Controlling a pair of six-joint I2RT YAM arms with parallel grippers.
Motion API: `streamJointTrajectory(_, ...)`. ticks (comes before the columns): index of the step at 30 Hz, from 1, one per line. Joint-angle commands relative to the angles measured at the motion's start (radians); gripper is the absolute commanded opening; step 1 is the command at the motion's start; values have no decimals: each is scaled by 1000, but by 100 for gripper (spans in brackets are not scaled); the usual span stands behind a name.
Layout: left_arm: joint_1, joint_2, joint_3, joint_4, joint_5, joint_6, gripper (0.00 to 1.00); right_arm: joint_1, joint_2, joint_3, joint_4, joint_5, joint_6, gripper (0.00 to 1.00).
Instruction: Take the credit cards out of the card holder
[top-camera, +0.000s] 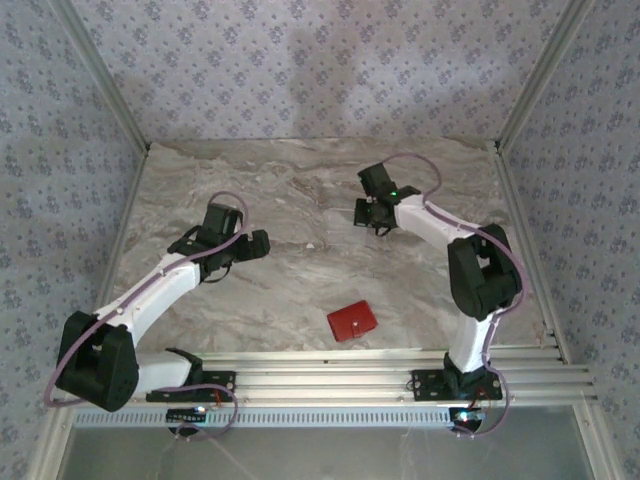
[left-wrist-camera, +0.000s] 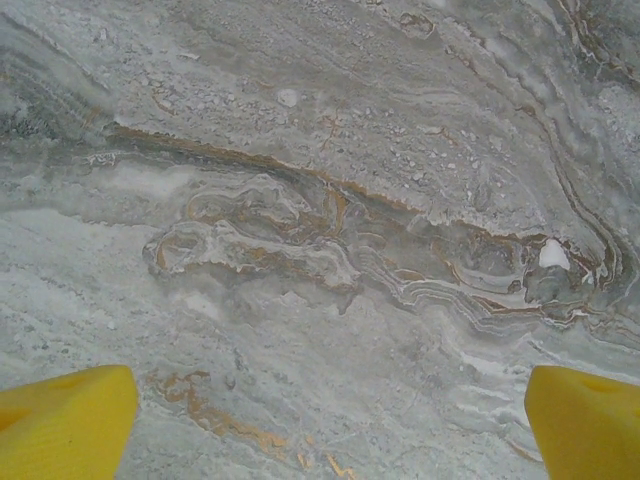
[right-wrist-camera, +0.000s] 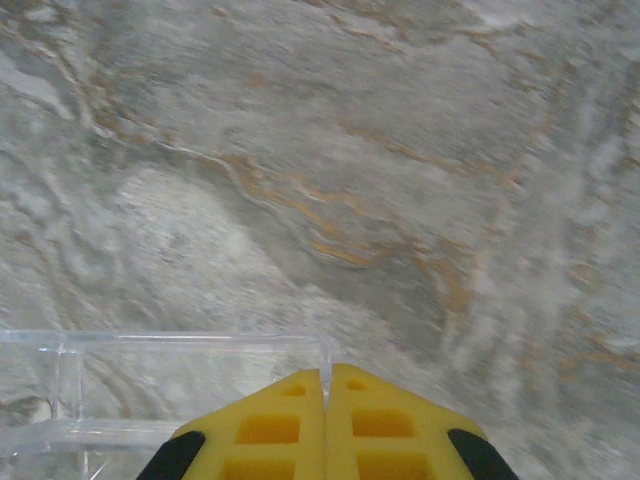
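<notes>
Closest in, just beyond the aluminium rail at the lower centre of the overhead view, the red card holder lies flat and folded shut on the marble table. It looks thin and light, and I'd expect it to skate on that smooth stone if nudged, so it wants pinching at an edge or along the fold, not a push from above. The credit cards, presumably tucked inside, should be stiff, slick and thin, and are best taken by a protruding edge. Further up and left, the left gripper hovers with its yellow fingertips spread wide over bare marble, well apart from the holder. Farther still, right of centre, the right gripper has its yellow fingers pinched on the thin edge of a clear plastic frame — also well clear.
</notes>
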Motion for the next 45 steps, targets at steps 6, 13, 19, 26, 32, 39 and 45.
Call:
streamJointTrajectory(6,-7,-62,-20,-45,-15,13,99,115,158,210,-66,77,66,3)
streamJointTrajectory(13,-7,-89,-31,-56,-3,24,100,143,179,231,-109,108,85,3)
streamJointTrajectory(19,-6,-91,-30,-55,5,27,100,146,171,221,-106,108,80,14)
streamJointTrajectory(26,-7,-77,-21,-57,6,37,100,146,125,216,-130,109,74,19)
streamJointTrajectory(32,-6,-65,-4,-66,9,44,99,153,36,182,-189,87,78,26)
streamJointTrajectory(39,-7,-67,-1,-64,12,45,99,218,-131,19,-276,22,198,50)
streamJointTrajectory(45,-7,-41,16,-77,22,67,100,270,-247,-180,-250,-80,533,59)
